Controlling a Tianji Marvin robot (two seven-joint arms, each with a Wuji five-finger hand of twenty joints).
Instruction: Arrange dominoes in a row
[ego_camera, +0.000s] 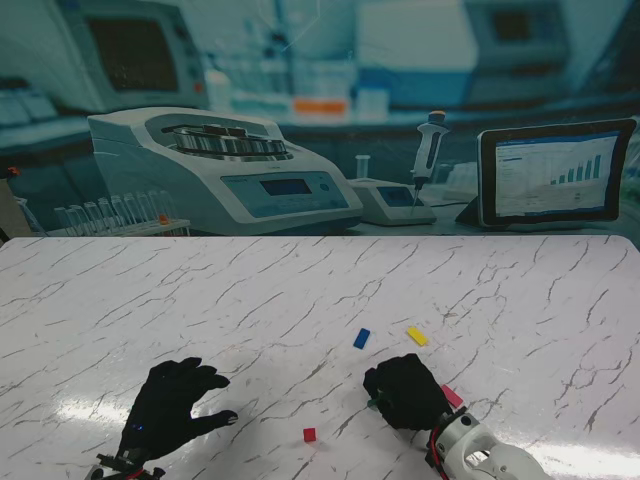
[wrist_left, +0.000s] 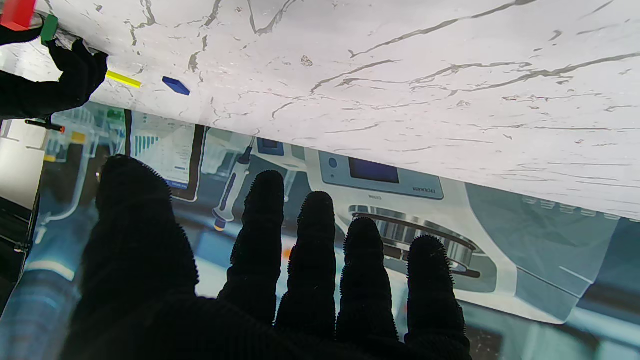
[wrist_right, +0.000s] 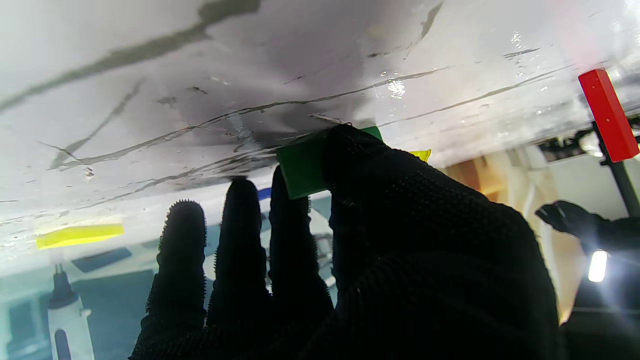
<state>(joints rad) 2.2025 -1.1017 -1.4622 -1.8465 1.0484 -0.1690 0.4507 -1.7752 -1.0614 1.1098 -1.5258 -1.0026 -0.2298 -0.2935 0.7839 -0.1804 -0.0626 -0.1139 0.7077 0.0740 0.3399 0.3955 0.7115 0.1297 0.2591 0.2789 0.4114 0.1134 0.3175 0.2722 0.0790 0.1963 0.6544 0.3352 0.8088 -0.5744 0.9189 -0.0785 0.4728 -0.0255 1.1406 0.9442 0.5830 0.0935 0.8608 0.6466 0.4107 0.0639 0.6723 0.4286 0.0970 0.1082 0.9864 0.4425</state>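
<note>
Standing domino (ego_camera: 309, 434) between both hands, two dominoes (ego_camera: 361, 338) lying farther off

3 views. The stand camera looks down from above the robot's shoulders onto a white marbled tabletop (ego_camera: 300, 290), facing a printed lab backdrop (ego_camera: 250, 160) at the far edge; both arms enter from its bottom corners. The left wrist camera sits behind the left hand (wrist_left: 280, 280), close, looking along its fingers across the tabletop toward that same backdrop, picture inverted. The right wrist camera sits just behind the right hand (wrist_right: 350, 250), very near the tabletop, also inverted. All 3 views share the blue domino (ego_camera: 361, 338) and yellow domino (ego_camera: 417, 336); each wrist view also catches the opposite hand.
</note>
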